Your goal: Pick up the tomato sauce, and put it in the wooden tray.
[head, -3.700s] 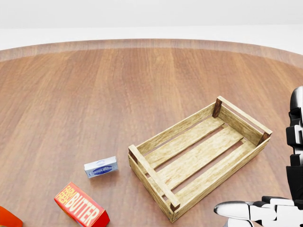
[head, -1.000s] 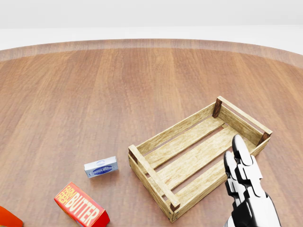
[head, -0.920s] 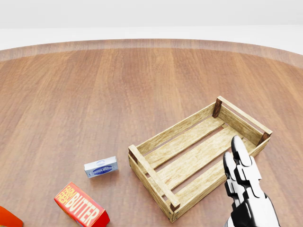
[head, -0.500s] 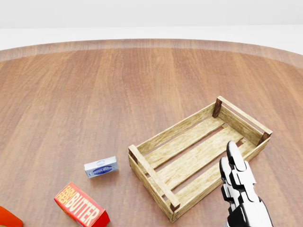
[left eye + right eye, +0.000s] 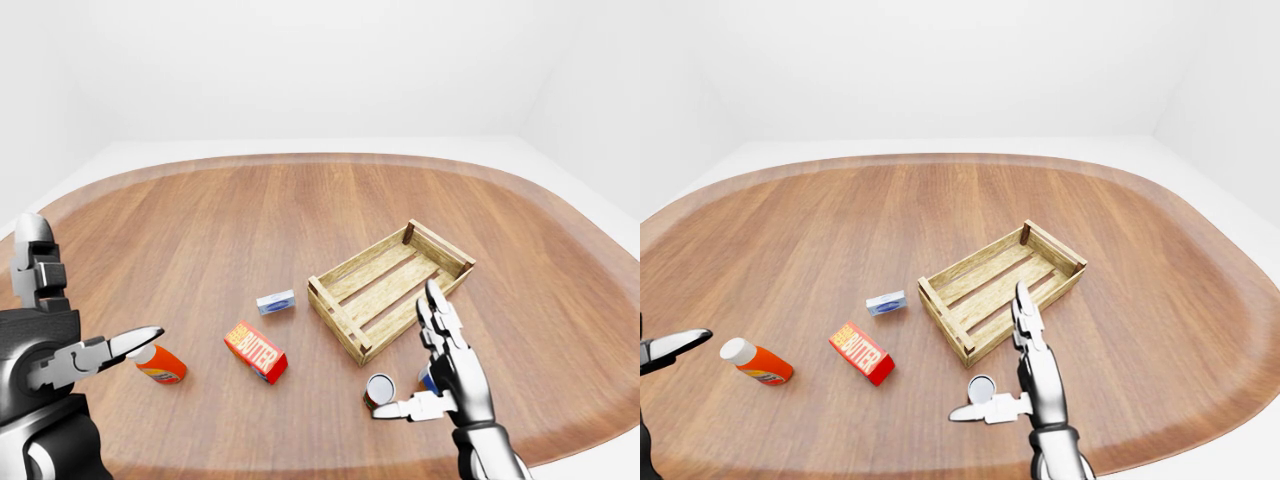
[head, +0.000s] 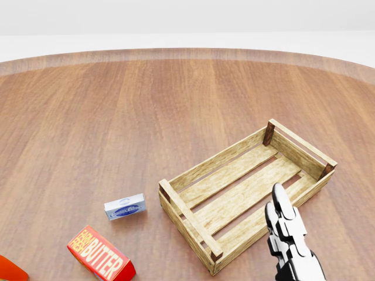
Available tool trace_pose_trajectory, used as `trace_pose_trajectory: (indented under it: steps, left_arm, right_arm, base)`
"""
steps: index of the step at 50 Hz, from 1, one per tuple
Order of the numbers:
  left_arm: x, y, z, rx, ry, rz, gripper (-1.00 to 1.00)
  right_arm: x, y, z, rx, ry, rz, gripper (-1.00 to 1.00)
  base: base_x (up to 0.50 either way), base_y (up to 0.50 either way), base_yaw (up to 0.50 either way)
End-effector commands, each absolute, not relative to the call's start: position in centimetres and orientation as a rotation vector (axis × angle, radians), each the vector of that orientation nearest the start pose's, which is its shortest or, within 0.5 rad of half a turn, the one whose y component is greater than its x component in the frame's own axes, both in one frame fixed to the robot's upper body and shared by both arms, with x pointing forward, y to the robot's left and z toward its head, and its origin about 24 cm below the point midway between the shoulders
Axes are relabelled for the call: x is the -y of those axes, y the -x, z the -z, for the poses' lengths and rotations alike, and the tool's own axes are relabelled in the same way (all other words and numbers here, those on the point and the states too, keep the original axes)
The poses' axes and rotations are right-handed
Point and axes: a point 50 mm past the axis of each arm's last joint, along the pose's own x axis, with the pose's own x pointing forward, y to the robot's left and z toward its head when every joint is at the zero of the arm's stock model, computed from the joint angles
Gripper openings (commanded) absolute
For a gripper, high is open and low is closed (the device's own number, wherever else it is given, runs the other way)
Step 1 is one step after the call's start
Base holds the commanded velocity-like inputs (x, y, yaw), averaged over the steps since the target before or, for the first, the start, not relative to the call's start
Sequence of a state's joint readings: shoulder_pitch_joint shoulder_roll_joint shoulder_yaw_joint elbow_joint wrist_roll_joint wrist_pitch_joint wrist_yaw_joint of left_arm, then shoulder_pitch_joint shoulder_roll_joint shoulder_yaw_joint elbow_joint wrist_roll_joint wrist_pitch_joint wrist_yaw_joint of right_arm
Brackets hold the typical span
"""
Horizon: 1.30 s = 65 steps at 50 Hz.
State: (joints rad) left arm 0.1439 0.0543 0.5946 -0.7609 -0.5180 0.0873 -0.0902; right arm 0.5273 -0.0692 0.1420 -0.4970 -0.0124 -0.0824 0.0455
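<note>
While the right hand was held beside the tomato sauce can with fingers spread, closure should have been squared round the can before any lift toward the wooden tray.

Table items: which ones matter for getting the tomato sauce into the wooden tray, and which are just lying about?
For the job:
- can, probably the tomato sauce, beside the open right hand
- wooden tray

Lying about:
- butter box
- small blue-and-white box
- orange bottle
</note>
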Motion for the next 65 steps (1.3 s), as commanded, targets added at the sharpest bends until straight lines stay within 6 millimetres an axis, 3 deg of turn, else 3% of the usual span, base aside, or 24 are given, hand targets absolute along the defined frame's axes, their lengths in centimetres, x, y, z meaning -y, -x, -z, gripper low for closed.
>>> trace_pose_trajectory:
  steps: [1, 65]
  left_arm:
    - [-25.9, -15.8, -18.5, 0.651, 0.149, -0.284, 0.92]
    - [-25.5, -15.7, -18.5, 0.651, 0.141, -0.276, 0.93]
  right_arm:
    - [14.5, -15.2, -5.4, 0.026, 0.045, -0.075, 1.0]
    - [13.7, -14.5, -1.5, -0.143, 0.068, -0.105, 1.0]
  base:
    - [0.0, 0.0, 0.0]
    - [0.0, 0.0, 0.0]
